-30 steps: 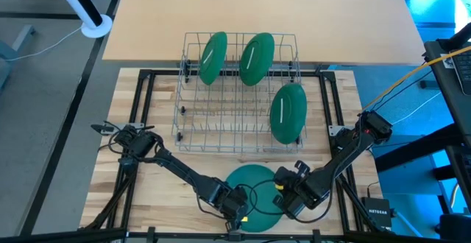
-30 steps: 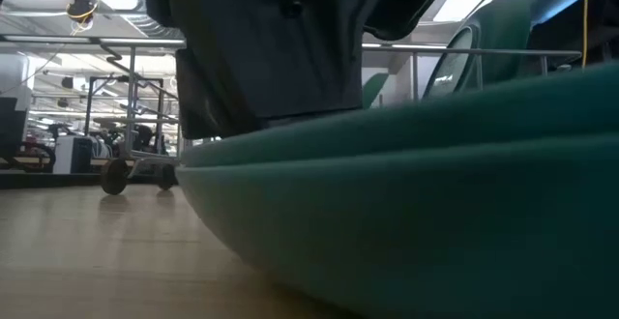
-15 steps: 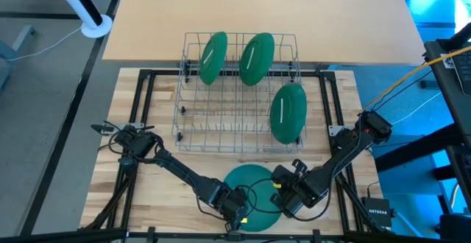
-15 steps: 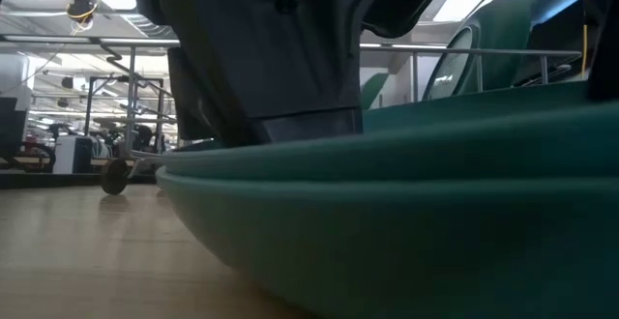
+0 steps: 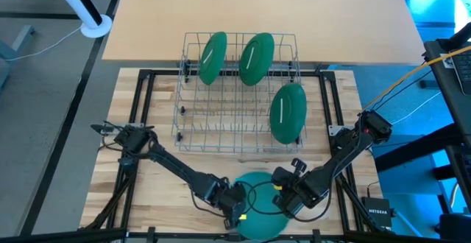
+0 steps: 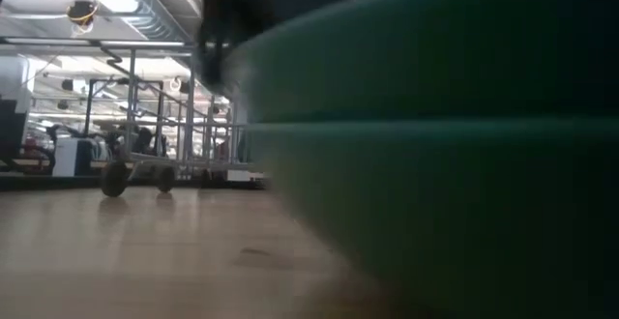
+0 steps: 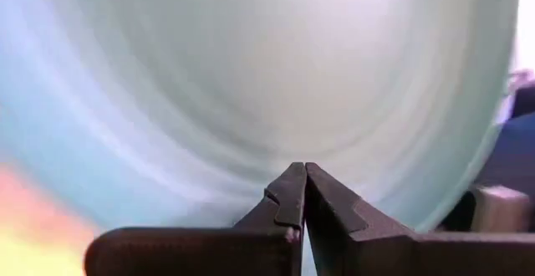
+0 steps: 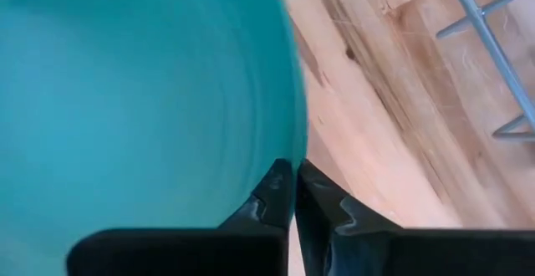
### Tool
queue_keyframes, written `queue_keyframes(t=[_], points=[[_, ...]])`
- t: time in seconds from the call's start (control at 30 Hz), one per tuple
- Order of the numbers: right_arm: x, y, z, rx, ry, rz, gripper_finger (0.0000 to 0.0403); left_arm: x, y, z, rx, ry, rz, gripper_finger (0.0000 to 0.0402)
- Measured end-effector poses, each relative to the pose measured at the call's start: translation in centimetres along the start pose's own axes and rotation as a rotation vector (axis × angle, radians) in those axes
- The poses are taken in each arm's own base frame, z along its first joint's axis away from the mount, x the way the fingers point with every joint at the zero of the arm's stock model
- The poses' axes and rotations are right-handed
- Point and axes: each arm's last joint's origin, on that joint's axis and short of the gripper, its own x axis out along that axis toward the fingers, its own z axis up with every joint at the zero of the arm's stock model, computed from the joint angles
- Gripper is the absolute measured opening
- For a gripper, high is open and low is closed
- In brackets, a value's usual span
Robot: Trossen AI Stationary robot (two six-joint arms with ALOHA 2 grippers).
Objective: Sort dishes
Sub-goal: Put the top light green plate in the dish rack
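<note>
Three green plates stand up in the wire rack [image 5: 237,96]: two at the 12 o'clock side [image 5: 213,57] [image 5: 256,58], one at 3 o'clock [image 5: 288,112]. A stack of plates [image 5: 259,199] lies on the wooden table [image 5: 165,188] at 6 o'clock. The left gripper [image 5: 237,209] pinches its 9 o'clock edge, jaws nearly closed. The right gripper [image 5: 282,196] pinches the 3 o'clock edge, jaws nearly closed too

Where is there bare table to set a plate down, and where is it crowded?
Bare wood lies left of the wire rack, between it and the black frame rail, and along the near-left corner beside the left arm. It is crowded at the near edge, where the left gripper and right gripper meet at the flat plate.
</note>
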Motion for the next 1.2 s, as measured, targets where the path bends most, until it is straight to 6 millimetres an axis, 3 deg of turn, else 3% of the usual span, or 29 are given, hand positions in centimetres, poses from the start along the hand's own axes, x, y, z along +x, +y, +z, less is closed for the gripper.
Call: queue_keyframes(t=[0.1, 0.43, 0.73, 0.93, 1.2], points=[[-0.4, 0.0, 0.1, -0.021, 0.011, -0.005, 0.0007, -2.1, -0.4, 0.8, 0.017, -0.057, -0.033, 0.0], [-2.7, 0.5, 1.2, -0.1, -0.009, 0.003, 0.0006, -5.5, -0.9, 1.6, 0.063, -0.13, -0.082, 0.0], [-3.0, 0.6, 1.4, -0.151, -0.055, -0.009, 0.0006, -9.1, -1.1, 2.2, 0.109, -0.232, -0.098, 0.0], [-2.9, 0.6, 1.5, -0.236, -0.073, -0.014, 0.0006, -13.2, -1.1, 2.8, 0.211, -0.346, -0.107, 0.0], [-2.9, 0.6, 1.6, -0.306, -0.086, -0.027, 0.0006, -13.8, -0.8, 2.8, 0.316, -0.338, -0.095, 0.0005]])
